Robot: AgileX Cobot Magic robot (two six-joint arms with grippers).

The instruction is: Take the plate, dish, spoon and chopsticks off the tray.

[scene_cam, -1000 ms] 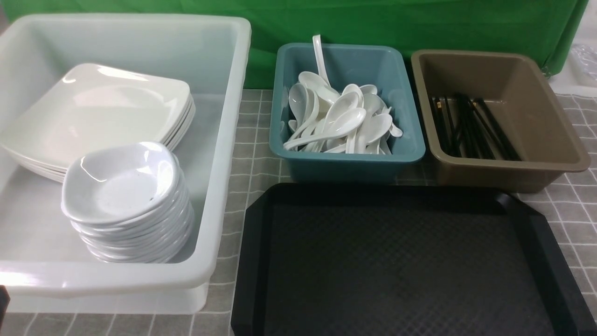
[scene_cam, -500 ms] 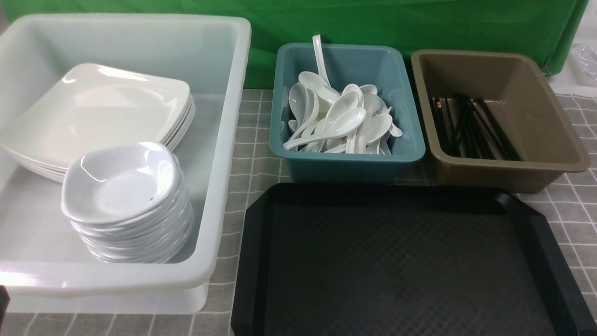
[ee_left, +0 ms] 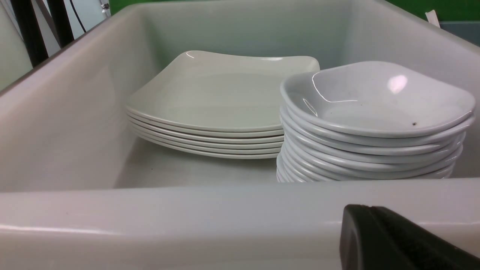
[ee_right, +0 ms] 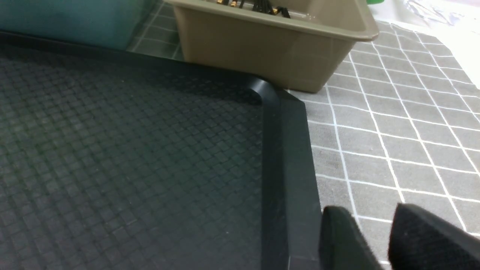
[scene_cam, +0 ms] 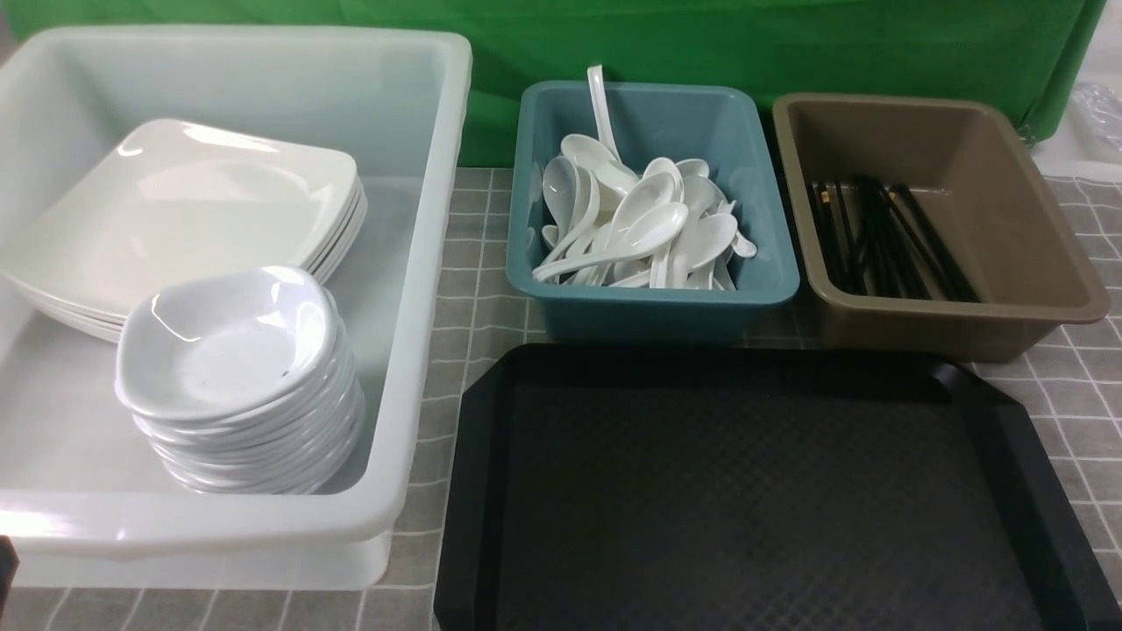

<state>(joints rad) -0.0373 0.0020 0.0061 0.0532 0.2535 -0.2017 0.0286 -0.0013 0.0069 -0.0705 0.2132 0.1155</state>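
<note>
Grey cloth with a white grid (scene_cam: 1069,412) covers the table, and a green backdrop (scene_cam: 789,44) hangs behind it.

Seen from its wrist camera, the left gripper (ee_left: 369,225) shows as one dark mass with its jaws pressed together, nothing between them; it sits just outside the near wall of the large translucent white plastic bin (ee_left: 168,210). The right gripper (ee_right: 375,240) has its two black fingers (ee_right: 337,240) set apart with a gap between them, holding nothing, above the cloth just beside the right rim of the large black textured plastic tray with cut-off corners (ee_right: 285,157). Only the dark tip of the left gripper shows in the front view, at the lower left edge.

The tray (scene_cam: 745,491) lies at the near middle of the table and its surface carries nothing. Inside the white bin (scene_cam: 421,263), to the tray's left, the large glossy white square plate (scene_cam: 184,210) tops a stack of like plates at the back, and a stack of small rounded white dishes (scene_cam: 237,386) stands in front of it, touching or almost touching it. Behind the tray, a teal plastic bin (scene_cam: 657,298) holds a heap of white glossy soup spoons (scene_cam: 640,228), one handle sticking up at the rear. To its right, a brown plastic bin (scene_cam: 1034,263) holds long thin black chopsticks (scene_cam: 885,237) with gold bands.
</note>
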